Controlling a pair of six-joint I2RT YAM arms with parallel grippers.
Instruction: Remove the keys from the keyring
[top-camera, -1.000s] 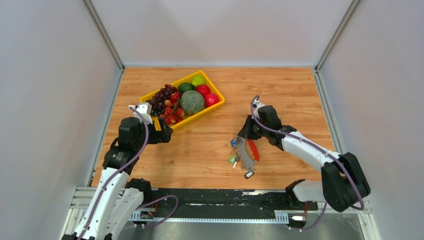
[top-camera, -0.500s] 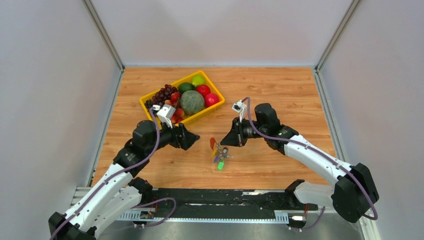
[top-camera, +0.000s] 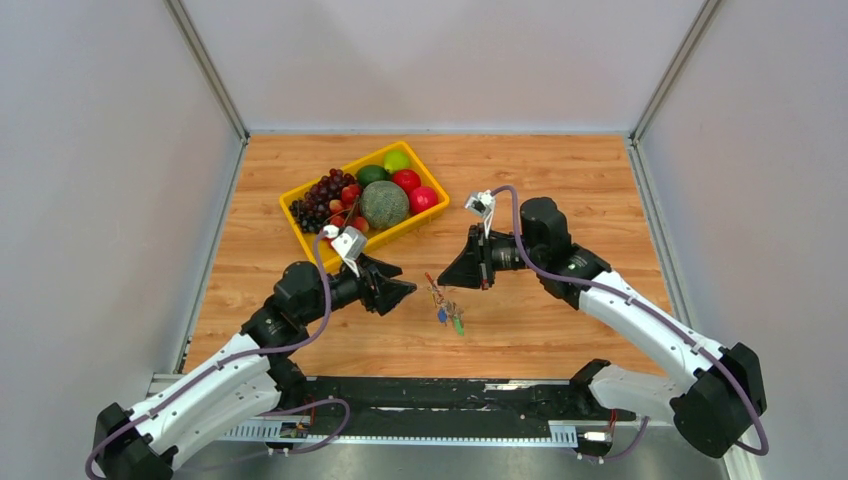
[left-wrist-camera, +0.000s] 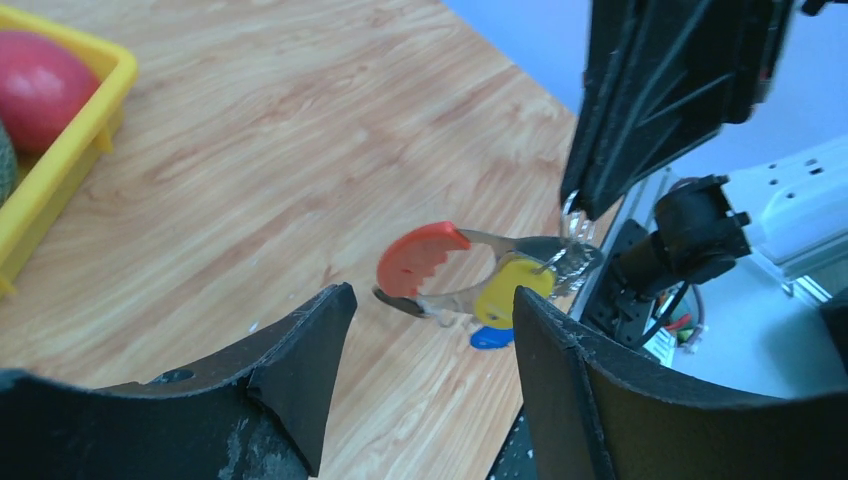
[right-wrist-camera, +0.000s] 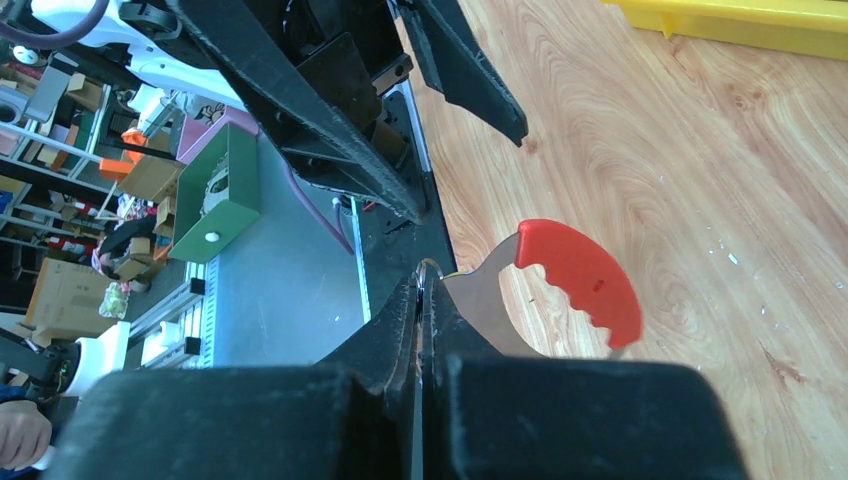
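The right gripper (top-camera: 442, 282) is pinching the keyring (top-camera: 436, 291) between fully closed fingers, holding it up over the table (top-camera: 560, 190), on the near side of the yellow tray (top-camera: 433, 213). The keys (top-camera: 450, 317) are hanging beneath it. The left gripper (top-camera: 408, 286) is gaping wide and empty, just beside the keyring.
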